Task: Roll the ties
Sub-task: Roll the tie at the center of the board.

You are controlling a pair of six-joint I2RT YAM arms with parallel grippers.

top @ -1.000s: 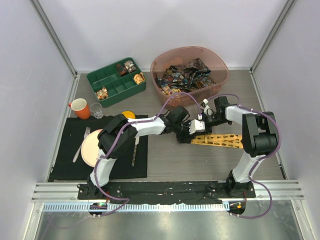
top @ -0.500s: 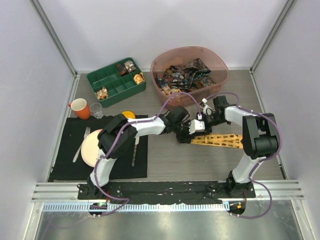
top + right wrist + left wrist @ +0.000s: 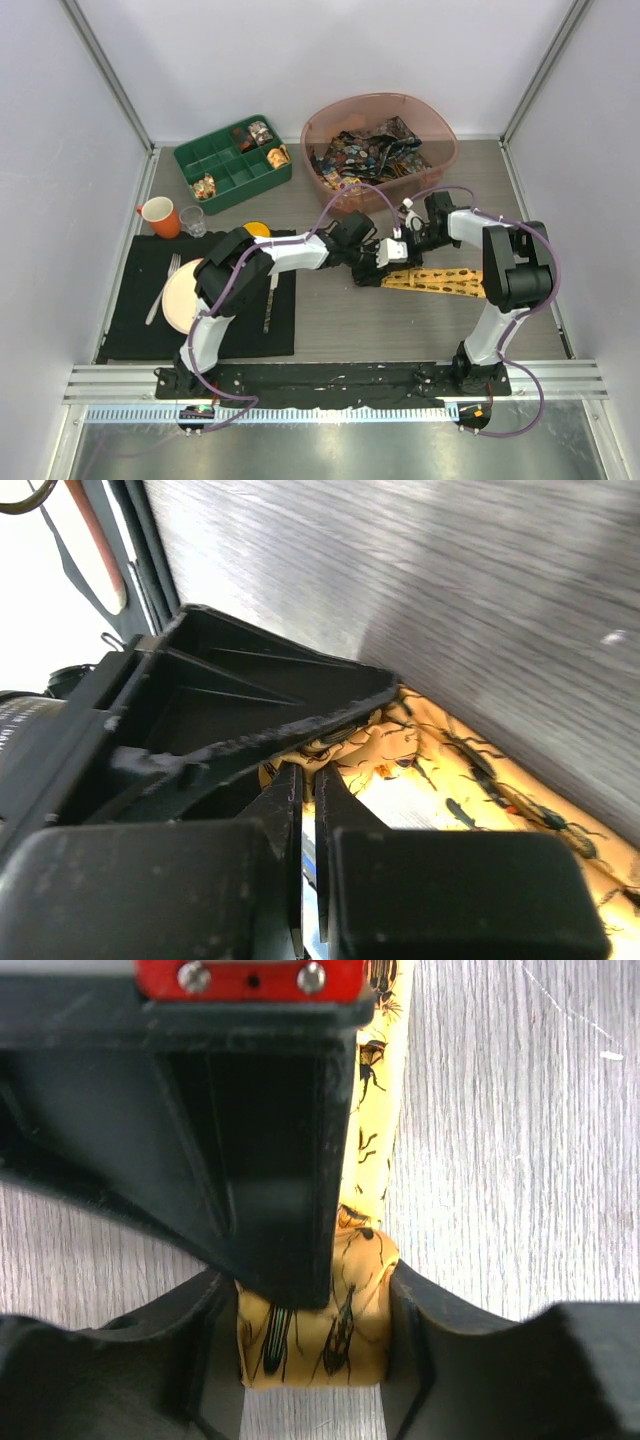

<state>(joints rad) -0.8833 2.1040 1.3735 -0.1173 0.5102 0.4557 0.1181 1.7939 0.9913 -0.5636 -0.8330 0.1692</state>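
Observation:
A yellow-orange tie with dark insect prints lies flat on the table right of centre, its left end rolled up. My left gripper is shut on that roll, one finger pressing each side. My right gripper reaches in from behind with its jaws shut to a thin slit, and its tips rest against the rolled end of the tie. Whether fabric sits between them I cannot tell. More ties, dark with many-coloured prints, are piled in a pink bowl at the back.
A green compartment tray with small trinkets stands at the back left. An orange mug and a small glass sit beside a black mat holding a plate, fork and knife. White walls enclose the table.
My right gripper opened briefly and shut again at the roll, shifting slightly down. The left gripper kept its hold on the roll.

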